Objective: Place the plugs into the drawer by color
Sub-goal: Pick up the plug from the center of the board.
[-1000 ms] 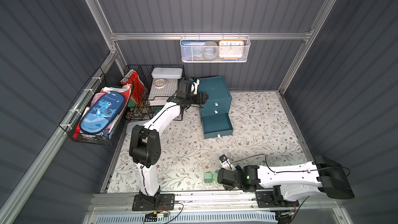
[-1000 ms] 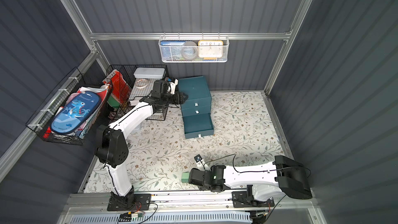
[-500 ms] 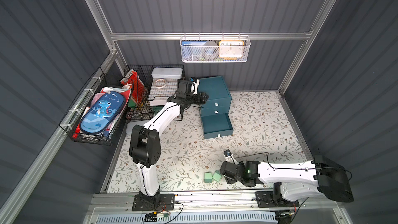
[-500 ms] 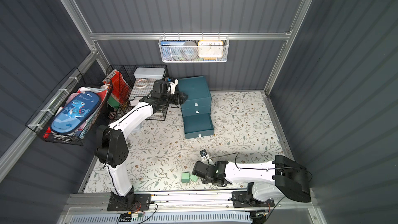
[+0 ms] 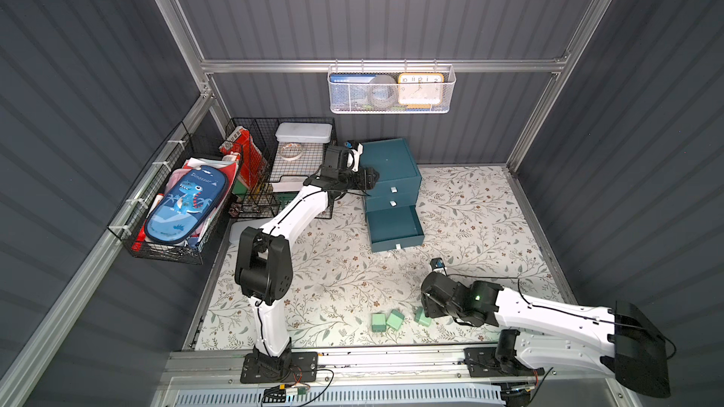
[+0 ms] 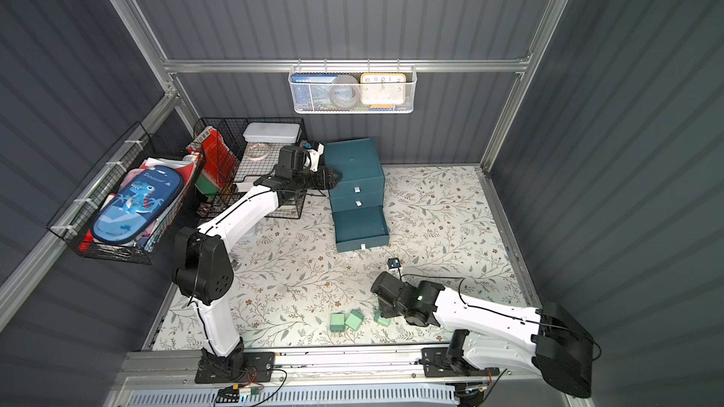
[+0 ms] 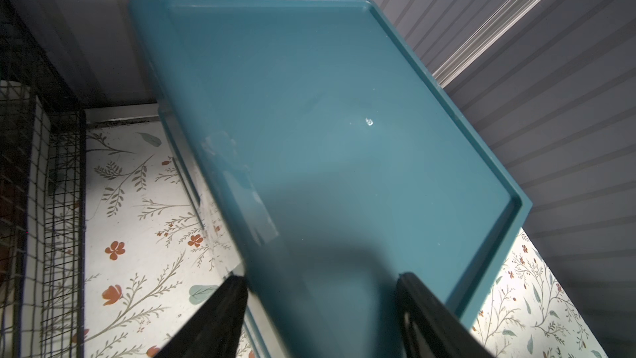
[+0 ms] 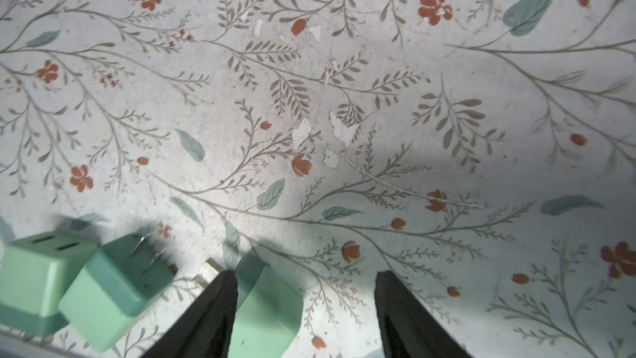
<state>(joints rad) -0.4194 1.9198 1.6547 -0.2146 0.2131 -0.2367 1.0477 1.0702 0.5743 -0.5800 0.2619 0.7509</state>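
Step in hand: seemingly the pick-up of one green plug, with the grasp not yet made.
Right gripper (image 8: 306, 273): low over the floral-patterned worktop (image 5: 470, 209), near its front edge and right of the middle. Its two black fingers are apart with the end plug between them.
End plug (image 8: 265, 304): a pale green, rounded cube of plastic. It lies against one finger, with a clear gap to the other.
Middle plug (image 8: 117, 291) and far plug (image 8: 38, 280): same colour and make, touching each other along the front edge. They sit just beyond the finger that meets the end plug, outside the jaws.
Cabinet (image 5: 390, 166): a dark teal plastic box of three stacked drawers at the middle of the worktop's back edge. The upper two drawers are shut.
Bottom drawer (image 5: 395, 225): open toward the front, with no plug visible in it.
Left gripper (image 7: 321, 276): over a corner of the cabinet's top, fingers apart. Whether it presses down cannot be told.
Next move: close on the end plug, lift it straight up clear of the middle plug, carry it back to the bottom drawer and release it inside the walls.
Care: the plug sits off-centre in the jaws, so closing will probably slide it sideways. The outer finger may also nudge the middle plug.
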